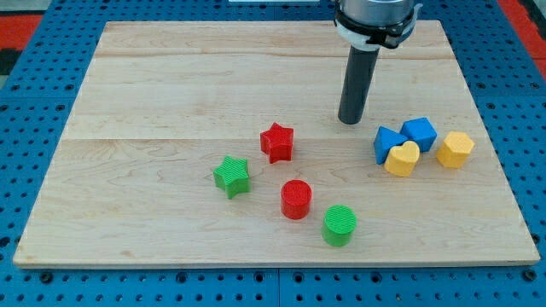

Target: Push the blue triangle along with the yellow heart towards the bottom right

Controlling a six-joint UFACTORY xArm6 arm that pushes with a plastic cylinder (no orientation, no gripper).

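The blue triangle lies at the view's right, touching the yellow heart just below and to its right. A blue cube sits right behind them. My tip stands on the board up and to the left of the blue triangle, a short gap away, touching no block.
A yellow hexagon lies right of the blue cube. A red star, a green star, a red cylinder and a green cylinder lie at the middle and bottom. The wooden board ends close to the right of the yellow hexagon.
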